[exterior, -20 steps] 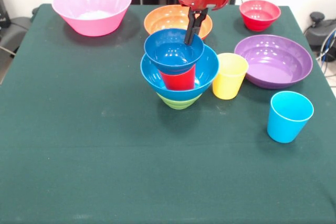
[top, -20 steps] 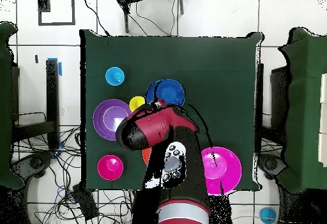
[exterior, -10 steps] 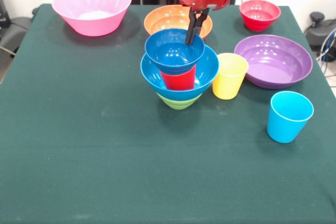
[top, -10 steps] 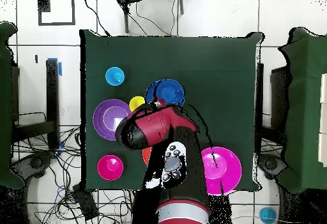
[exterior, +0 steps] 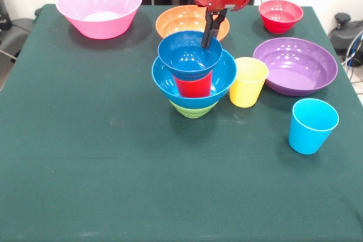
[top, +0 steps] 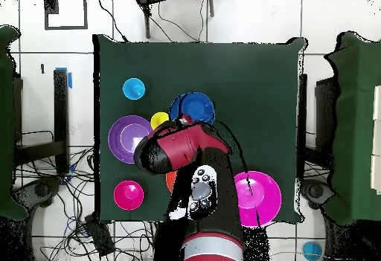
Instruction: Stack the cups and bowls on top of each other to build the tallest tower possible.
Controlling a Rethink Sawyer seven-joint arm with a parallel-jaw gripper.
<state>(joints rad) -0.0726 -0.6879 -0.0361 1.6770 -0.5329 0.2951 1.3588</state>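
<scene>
The tower stands mid-table in the front view: a green bowl [exterior: 193, 109] at the bottom, the large blue bowl [exterior: 220, 76] in it, and the red cup [exterior: 193, 86] inside that. The small blue bowl [exterior: 187, 55] sits on the red cup. My gripper [exterior: 207, 45] comes down from above, shut on that bowl's far right rim. The yellow cup [exterior: 248, 82] stands just right of the tower, and the sky-blue cup [exterior: 312, 126] stands alone nearer the front right. In the overhead view the arm [top: 175, 150] hides the gripper. The blue bowls [top: 195, 107] show beyond it.
The purple bowl [exterior: 295, 65] lies right of the yellow cup. The orange bowl [exterior: 182, 20] is behind the tower, the pink bowl [exterior: 99, 8] at the far left, and the small red bowl [exterior: 280, 15] at the far right. Overhead, the sky-blue cup [top: 134, 88] is at the upper left.
The gripper, the small blue bowl and the red cup have hardly moved. Nothing else has moved.
</scene>
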